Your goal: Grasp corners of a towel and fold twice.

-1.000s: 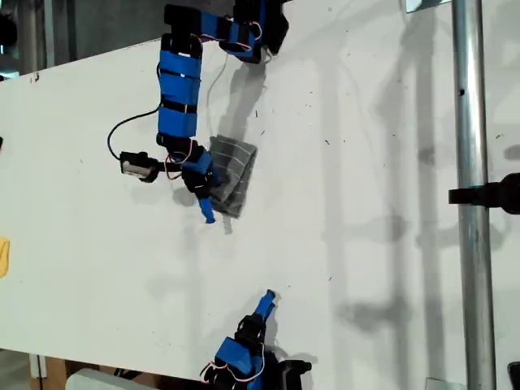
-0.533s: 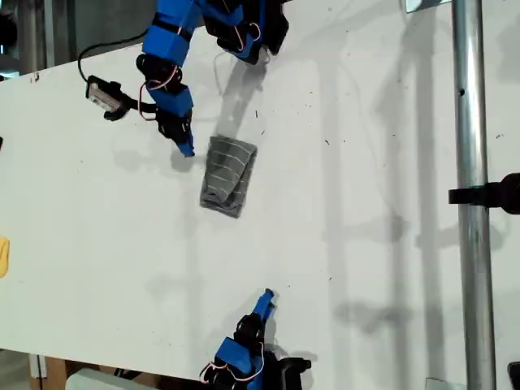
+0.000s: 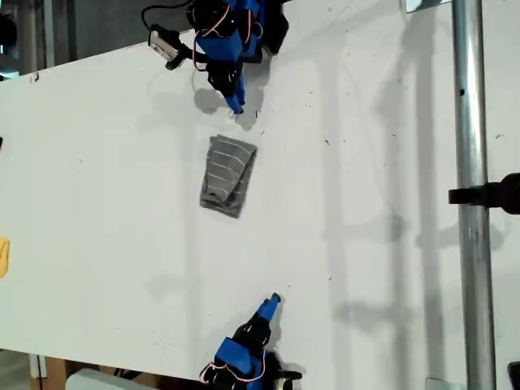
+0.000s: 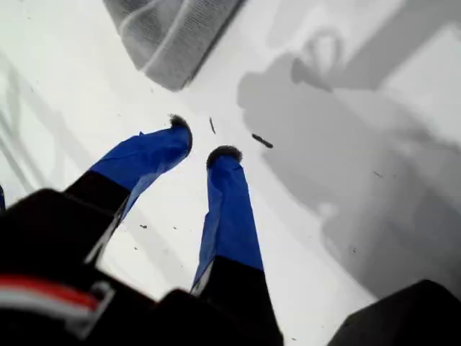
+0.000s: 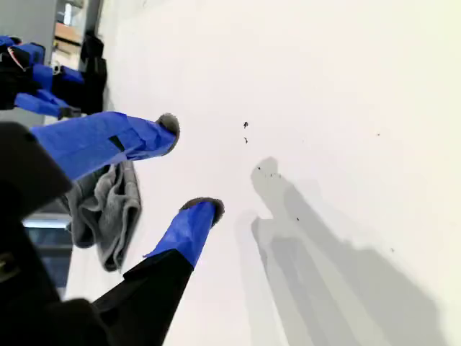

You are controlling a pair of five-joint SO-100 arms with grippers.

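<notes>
Grey and softly bunched, the towel (image 3: 228,175) lay folded into a narrow, slightly lopsided bundle on the white counter (image 3: 97,244), left of centre in the exterior view, touching neither arm. One risk I judged: the fold looked loose and uneven at its lower end, so it might slump open, and if a further fold were wanted the corners were buried in the layers and hard to pinch cleanly.

My first gripper (image 3: 236,106) hung just above the towel in the exterior view, near that view's top edge; its wrist view showed the fingers a little apart, holding nothing, tips clear of the cloth. A descent from there could snag the nearby towel edge (image 4: 173,36) and drag the stack askew.

My second gripper (image 3: 271,301) sat well below the towel at the exterior view's bottom, its fingers (image 5: 194,223) about half open and empty over bare counter.
</notes>
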